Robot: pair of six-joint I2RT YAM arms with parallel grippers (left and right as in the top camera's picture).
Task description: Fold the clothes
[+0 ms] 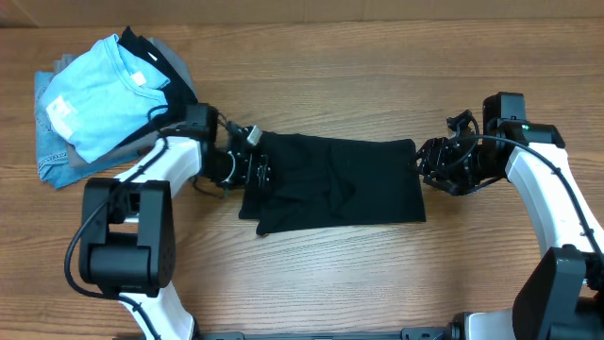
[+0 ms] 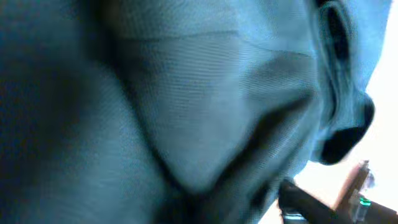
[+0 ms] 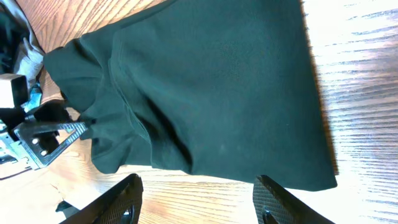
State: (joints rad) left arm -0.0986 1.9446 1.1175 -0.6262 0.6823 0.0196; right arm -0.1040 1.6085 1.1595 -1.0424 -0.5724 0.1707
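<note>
The clothes, a black shirt [image 1: 340, 184], lie on the table as a rough flat rectangle with a few creases. My left gripper [image 1: 253, 162] is at the shirt's left edge, down on the cloth. In the left wrist view dark fabric [image 2: 186, 93] fills nearly the whole picture and hides my own fingers, so the frames do not show how they stand. My right gripper [image 1: 427, 170] hovers just off the shirt's right edge. In the right wrist view the right gripper [image 3: 199, 202] is open over bare wood, with the shirt's hem [image 3: 217, 81] just ahead of the fingertips [image 3: 124, 199].
A pile of other garments sits at the back left corner, with a light blue T-shirt [image 1: 94, 94] on top of denim and grey pieces [image 1: 52, 156]. Bare wooden table [image 1: 377, 283] stretches in front of the shirt and behind it.
</note>
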